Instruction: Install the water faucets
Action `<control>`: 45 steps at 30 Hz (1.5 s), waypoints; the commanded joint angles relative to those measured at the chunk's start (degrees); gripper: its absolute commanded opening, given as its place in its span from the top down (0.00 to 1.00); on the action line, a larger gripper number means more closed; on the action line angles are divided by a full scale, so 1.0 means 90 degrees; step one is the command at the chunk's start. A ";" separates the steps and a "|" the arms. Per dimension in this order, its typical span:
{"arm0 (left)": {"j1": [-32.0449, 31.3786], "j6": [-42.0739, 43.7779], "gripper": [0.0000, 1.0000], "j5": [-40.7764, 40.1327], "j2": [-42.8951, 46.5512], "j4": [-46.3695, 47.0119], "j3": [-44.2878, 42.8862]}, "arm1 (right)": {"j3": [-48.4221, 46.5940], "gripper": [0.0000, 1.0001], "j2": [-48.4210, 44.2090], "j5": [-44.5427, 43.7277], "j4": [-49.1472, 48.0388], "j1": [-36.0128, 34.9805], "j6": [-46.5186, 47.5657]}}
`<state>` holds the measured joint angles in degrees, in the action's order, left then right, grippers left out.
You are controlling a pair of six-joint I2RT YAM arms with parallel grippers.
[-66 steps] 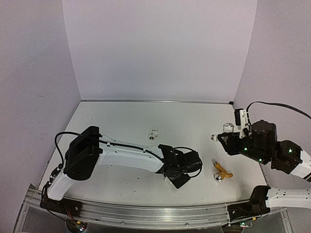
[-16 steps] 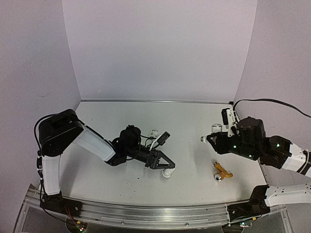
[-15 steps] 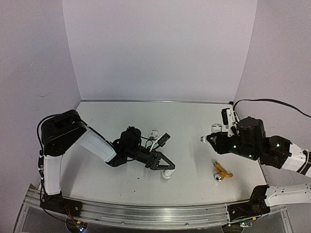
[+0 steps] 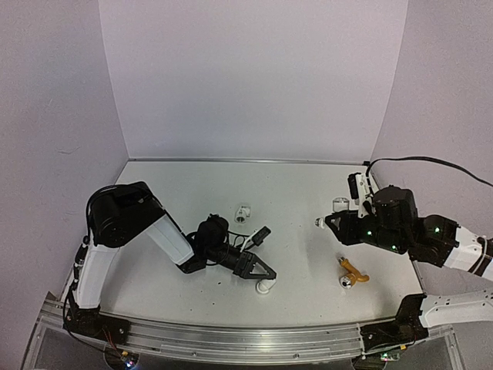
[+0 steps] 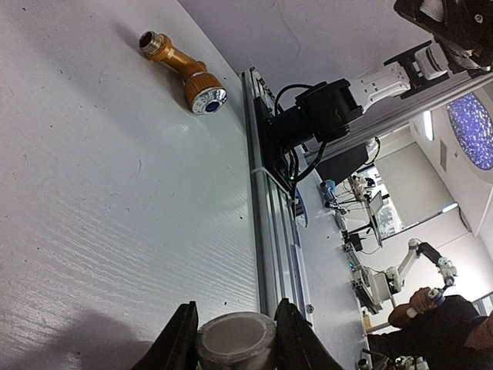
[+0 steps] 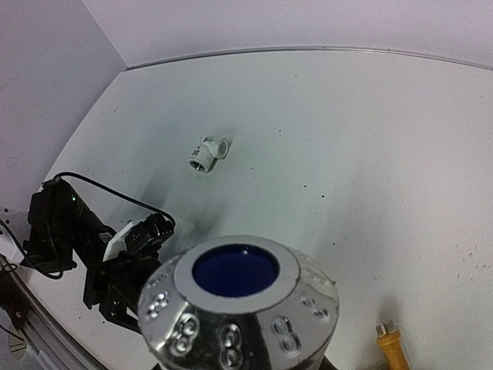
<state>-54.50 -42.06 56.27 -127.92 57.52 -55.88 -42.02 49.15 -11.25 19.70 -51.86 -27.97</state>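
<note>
The silver faucet (image 6: 237, 297) is clamped in the right gripper (image 4: 333, 218) jaws at 3 o'clock above the counter (image 4: 185, 185). The gold faucet (image 4: 350, 271) lies at 4 o'clock. The left gripper (image 4: 260, 276) jaws pinch a white fitting (image 5: 235, 339) at 6 o'clock. A crooked approach could cross-thread the joint or twist the fitting loose. No writing is readable.

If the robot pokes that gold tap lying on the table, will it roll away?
Probably not far. The gold tap has a bend, so it would likely wobble or swing round rather than roll. It looks like metal, so it's maybe heavy for its size, and stiff.
</note>
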 commanded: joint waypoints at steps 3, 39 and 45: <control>0.0133 -0.0045 0.72 0.0061 -0.0142 0.0467 -0.0145 | -0.0219 1.00 0.0043 -0.0034 -0.0417 -0.0030 -0.0031; -0.0614 -0.1879 0.00 -0.5934 0.2438 -0.7854 -0.1378 | 0.0174 1.00 -0.0119 -0.0149 -0.0636 -0.0032 0.0191; -0.1175 -0.2438 0.04 -0.6732 0.1915 -0.8453 -0.2055 | 0.0309 1.00 -0.0506 -0.0118 -0.0639 -0.0035 0.0171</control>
<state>-62.89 -58.94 5.41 -107.22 -9.34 -69.08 -39.68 47.46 -11.27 17.10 -51.86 -27.00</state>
